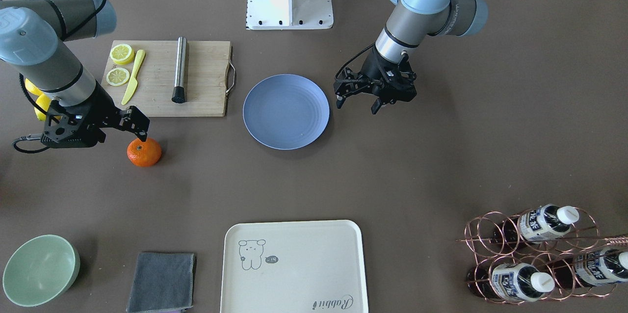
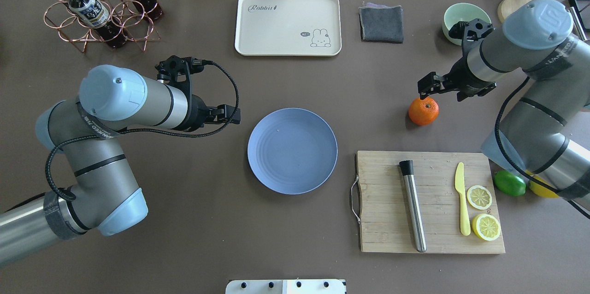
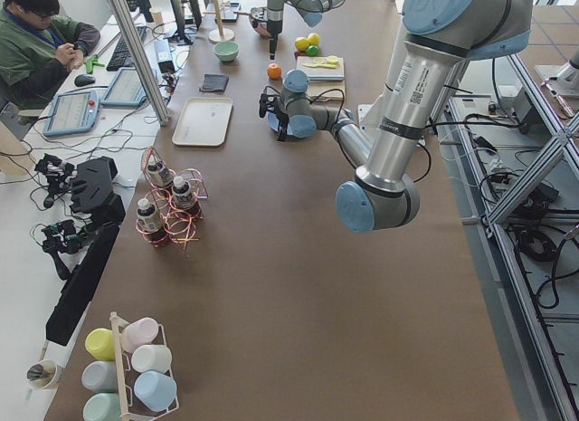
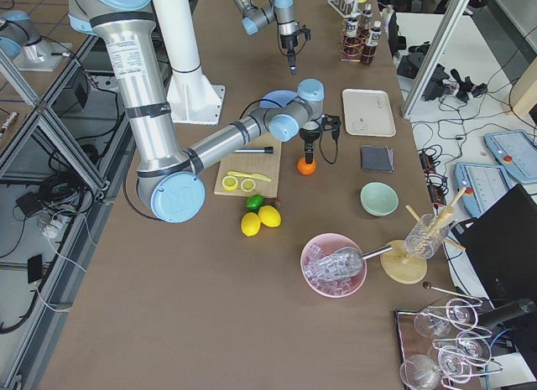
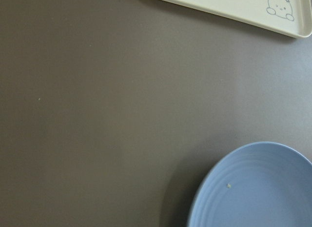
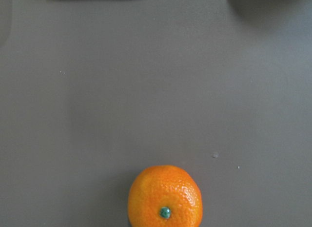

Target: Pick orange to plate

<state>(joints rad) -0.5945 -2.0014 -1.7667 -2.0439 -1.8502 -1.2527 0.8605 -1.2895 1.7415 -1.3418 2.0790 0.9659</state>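
Observation:
The orange [image 2: 423, 110] lies on the brown table to the right of the plate, its green stem dimple facing up. It also fills the bottom centre of the right wrist view [image 6: 165, 197]. My right gripper [image 2: 441, 93] hangs just above the orange, open and empty [image 1: 122, 136]. The pale blue plate [image 2: 292, 151] sits in the middle of the table with nothing on it. My left gripper [image 2: 233, 115] hovers open at the plate's left rim [image 1: 357, 107]. Only part of the plate's edge [image 5: 253, 188] shows in the left wrist view.
A wooden cutting board [image 2: 382, 220] near the orange carries a metal muddler [image 2: 413, 206], a yellow knife [image 2: 462, 204] and two lemon halves. A lime [image 2: 509, 183] lies under my right arm. Far side: cream tray [image 2: 276, 31], grey cloth [image 2: 381, 23], mint bowl [image 2: 456, 15], bottle rack [image 2: 92, 13].

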